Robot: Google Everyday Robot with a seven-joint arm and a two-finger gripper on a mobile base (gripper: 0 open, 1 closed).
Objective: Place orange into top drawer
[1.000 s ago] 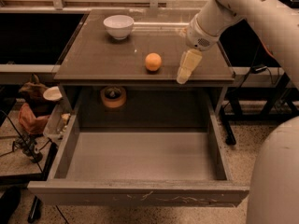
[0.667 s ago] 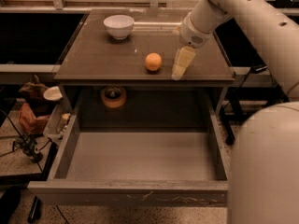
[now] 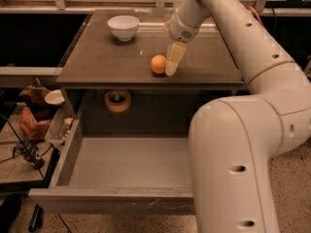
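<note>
The orange (image 3: 158,64) sits toward the near edge of the surface (image 3: 97,62), with the tool (image 3: 173,61) just right of it. I cannot tell whether the tool is wide or narrow. The fruit is probably light, firm, smooth and quick to roll, so grip across its middle.

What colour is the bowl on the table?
The bowl is white, seen well in the camera view. The tool is close beside the orange.

Pale cream claw (image 3: 171,70) beside orange-coloured orange (image 3: 158,64), plain grey top drawer (image 3: 131,164), white bowl (image 3: 123,26)
</note>
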